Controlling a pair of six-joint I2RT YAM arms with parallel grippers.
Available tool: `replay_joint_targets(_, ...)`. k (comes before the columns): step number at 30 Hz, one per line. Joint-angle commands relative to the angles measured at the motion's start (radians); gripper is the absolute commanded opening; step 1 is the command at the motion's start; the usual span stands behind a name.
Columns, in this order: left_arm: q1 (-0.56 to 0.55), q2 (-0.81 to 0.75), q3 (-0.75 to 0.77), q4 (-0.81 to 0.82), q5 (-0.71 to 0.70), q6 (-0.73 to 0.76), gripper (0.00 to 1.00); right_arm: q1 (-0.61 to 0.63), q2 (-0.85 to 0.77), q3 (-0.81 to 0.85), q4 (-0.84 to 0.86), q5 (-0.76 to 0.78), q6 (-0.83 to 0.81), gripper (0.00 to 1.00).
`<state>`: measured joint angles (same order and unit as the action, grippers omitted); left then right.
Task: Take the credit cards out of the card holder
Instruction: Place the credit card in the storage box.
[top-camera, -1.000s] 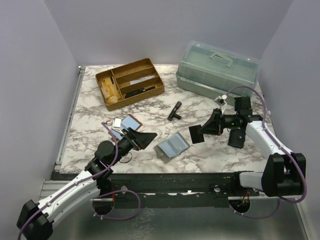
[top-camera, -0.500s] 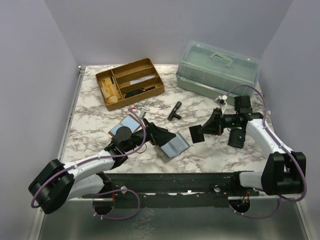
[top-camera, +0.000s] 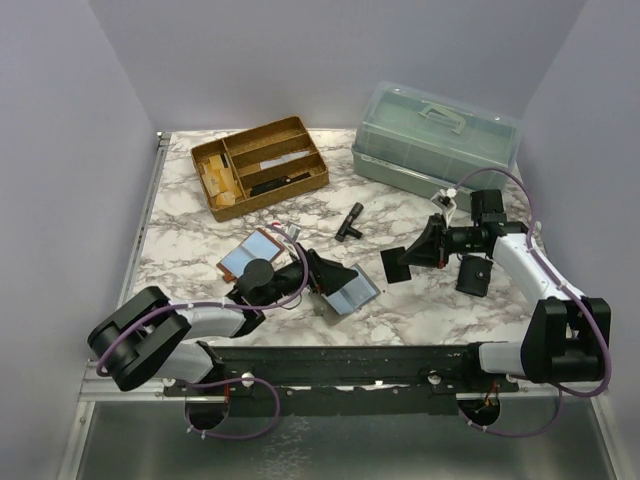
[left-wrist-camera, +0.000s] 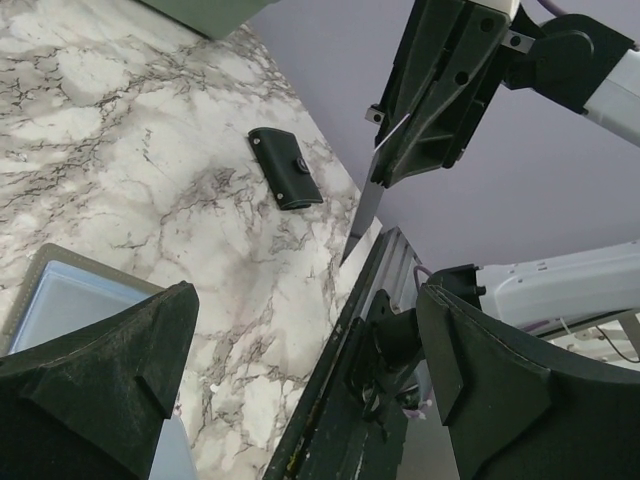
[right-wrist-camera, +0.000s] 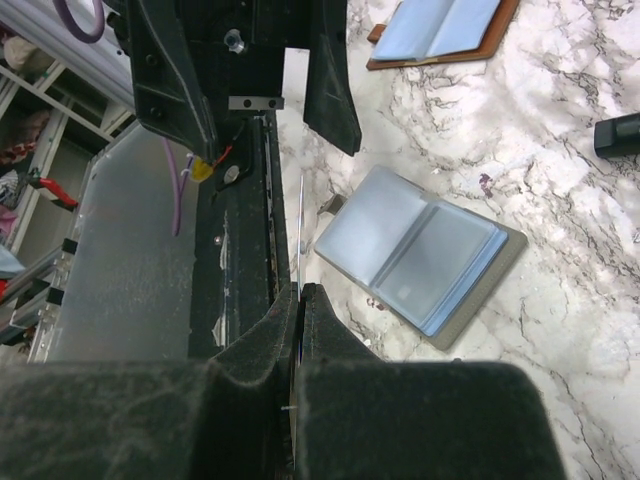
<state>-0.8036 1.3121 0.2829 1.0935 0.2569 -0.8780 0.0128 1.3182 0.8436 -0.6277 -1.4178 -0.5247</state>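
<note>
One card (top-camera: 393, 268) is out. It hangs above the table (top-camera: 180, 260), to the right of the grey card holder (top-camera: 347, 290), pinched edge-on in the right gripper (right-wrist-camera: 300, 292), whose jaws are closed on it. The holder lies open and flat near the front edge. Both its pale blue pockets look empty, so I judge that no more cards are left to pull. The left gripper (left-wrist-camera: 305, 315) hovers over the holder's left side with its jaws spread wide, holding nothing. A second, brown holder (top-camera: 252, 256) lies open just to the left, blue inside; whether it counts too I cannot tell.
</note>
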Motion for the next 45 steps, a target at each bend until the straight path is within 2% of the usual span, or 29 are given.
replay_joint_targets(1,-0.008,0.049,0.029,0.065,-0.018,-0.020,0.99,-0.007,0.009,0.035,-0.022,0.004,-0.016,0.00)
replay_joint_targets(13,-0.034,0.053,0.066,0.065,-0.042,0.078,0.99,-0.007,0.067,0.065,-0.045,-0.015,-0.010,0.00)
replay_joint_targets(24,-0.128,0.060,0.081,0.061,-0.123,0.124,0.99,-0.007,0.042,0.049,0.015,-0.015,0.064,0.00)
replay_joint_targets(29,-0.178,0.086,0.106,0.061,-0.195,0.180,0.97,-0.007,0.055,0.059,-0.016,-0.033,0.040,0.00)
replay_joint_targets(35,-0.216,0.185,0.185,0.069,-0.212,0.205,0.84,-0.007,0.059,0.056,-0.028,-0.060,0.030,0.00)
replay_joint_targets(40,-0.219,0.258,0.217,0.106,-0.242,0.165,0.72,-0.007,0.055,0.057,-0.042,-0.070,0.020,0.00)
replay_joint_targets(45,-0.219,0.339,0.272,0.150,-0.168,0.110,0.57,-0.007,0.052,0.060,-0.054,-0.082,0.012,0.00)
